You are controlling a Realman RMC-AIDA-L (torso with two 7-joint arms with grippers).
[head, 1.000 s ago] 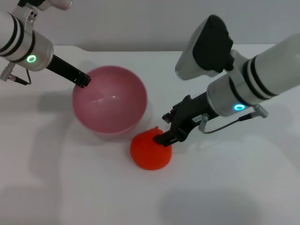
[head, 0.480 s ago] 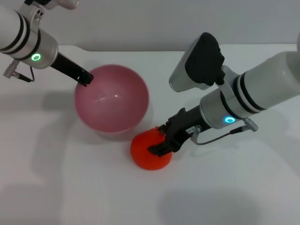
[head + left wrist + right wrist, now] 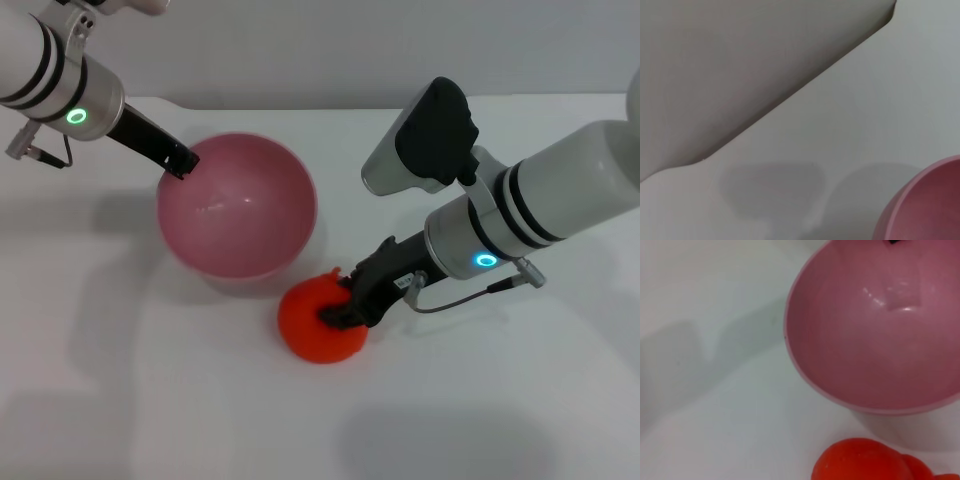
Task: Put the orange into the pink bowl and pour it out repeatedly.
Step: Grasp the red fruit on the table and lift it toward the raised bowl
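Right gripper (image 3: 348,305) fingers straddle the orange (image 3: 318,320), still closing; bowl (image 3: 237,206), gripped by left gripper (image 3: 180,163), sits just beyond.

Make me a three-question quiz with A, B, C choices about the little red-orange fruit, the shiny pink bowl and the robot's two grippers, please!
1. Where is the small bright red-orange fruit?
A. inside the bowl
B. on the white table beside the bowl
C. lifted high in the air

2. How many fruits are there?
A. one
B. two
C. three

3. What is in the round glossy pink plastic bowl?
A. the fruit
B. water
C. nothing

Answers:
1 B, the head view shows the fruit resting on the table just in front of the bowl, with the right gripper at its top.
2 A, only one fruit appears in any view.
3 C, the bowl's inside is bare pink while the left gripper is at its rim.
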